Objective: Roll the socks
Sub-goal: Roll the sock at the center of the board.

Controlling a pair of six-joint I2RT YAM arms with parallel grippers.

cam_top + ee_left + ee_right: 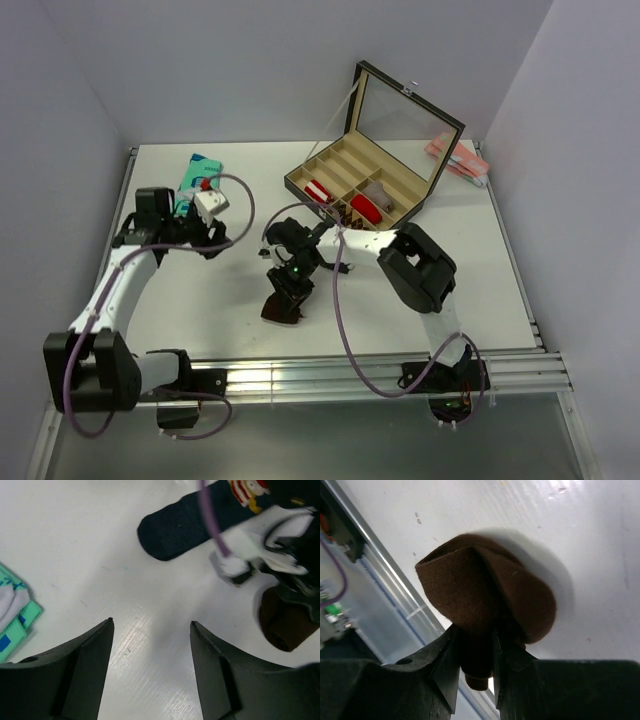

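Note:
A dark brown sock [485, 590] is bunched into a fold on the white table near its front edge, with my right gripper [476, 630] shut on its lower end. From above, that gripper [286, 288] points down at the brown sock [282, 308]. A navy sock [185, 525] with a small printed figure lies flat just beyond, partly covered by the right wrist and its purple cable. My left gripper [151, 621] is open over bare table to the left of both socks, with nothing between its fingers. In the top view it [218, 238] hangs left of the right wrist.
A teal printed packet [200, 170] lies at the back left, close to the left arm. An open compartment box [400, 205] stands at the back, holding a red roll [364, 208] and a striped roll [318, 190]. A pink item [455, 160] lies at the far right. The metal rail [380, 365] runs along the front edge.

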